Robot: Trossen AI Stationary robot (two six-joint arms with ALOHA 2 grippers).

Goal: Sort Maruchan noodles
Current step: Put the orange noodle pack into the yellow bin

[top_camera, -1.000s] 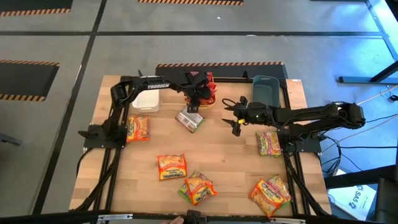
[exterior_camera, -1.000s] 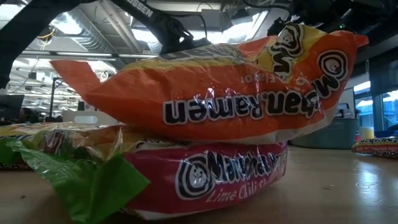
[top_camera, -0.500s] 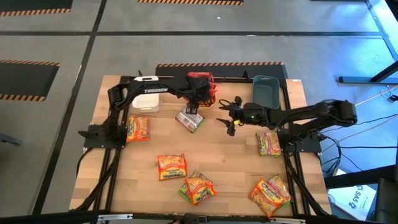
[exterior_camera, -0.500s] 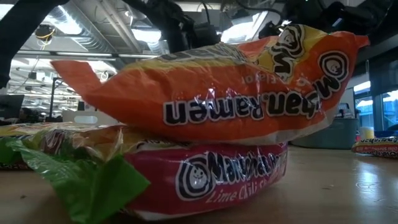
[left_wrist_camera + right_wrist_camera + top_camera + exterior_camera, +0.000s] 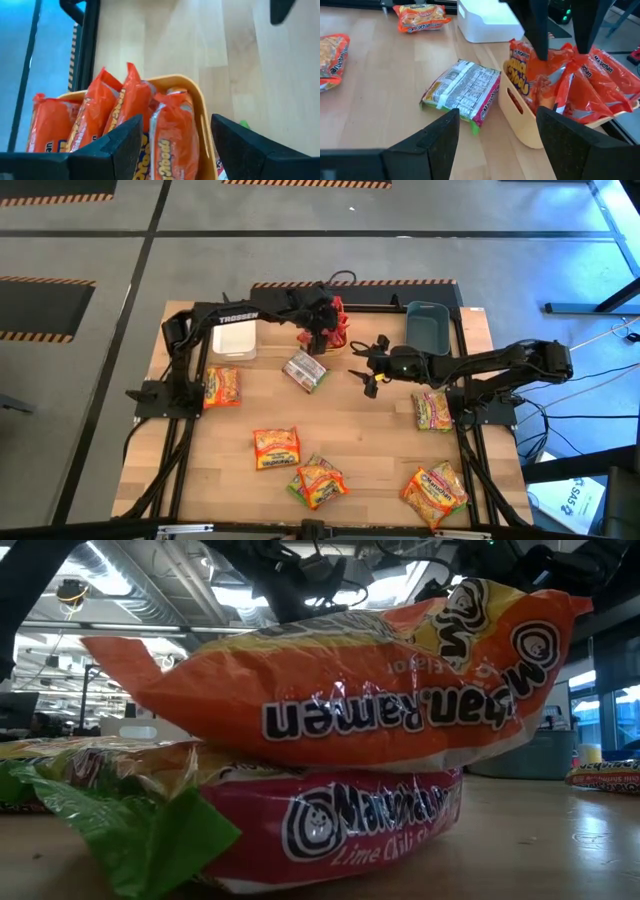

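Several Maruchan noodle packets lie on the wooden table. One lies silvery back up at the middle rear. Others lie at the left, centre front, front and right. The orange bin holds several orange packets standing on edge. My left gripper hangs open above this bin with nothing between its fingers. My right gripper stands open just right of the back-up packet, pointing at it and clear of it.
A white bin stands left of the orange bin and a grey-blue bin at the back right. Two more packets lie overlapping at the front right. In the low view, an orange packet rests on a red one.
My left gripper has risen straight up above the orange bin, away from the packets in it. My right arm has reached slightly toward the table's left, its gripper still open. No packet on the table has moved.
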